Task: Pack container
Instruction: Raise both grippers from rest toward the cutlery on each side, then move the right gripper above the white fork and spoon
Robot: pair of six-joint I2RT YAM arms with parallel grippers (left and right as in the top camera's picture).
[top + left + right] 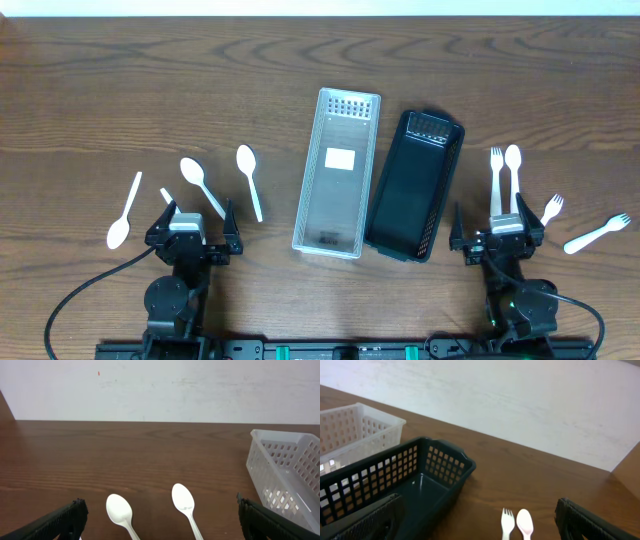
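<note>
A clear plastic basket (338, 172) and a black basket (414, 184) lie side by side at mid-table, both empty. Three white spoons lie at left (124, 212) (201, 184) (249, 180). At right lie a fork (496, 178), a spoon (513, 173) and two more forks (549, 210) (596, 234). My left gripper (194, 221) is open and empty, just near of two spoons (120, 513) (185, 503). My right gripper (497, 232) is open and empty, near the fork (507, 521) and spoon (525, 524).
The clear basket's corner (287, 475) shows at the right of the left wrist view. The black basket (405, 485) and the clear one (355, 430) fill the left of the right wrist view. A white wall stands beyond the table's far edge.
</note>
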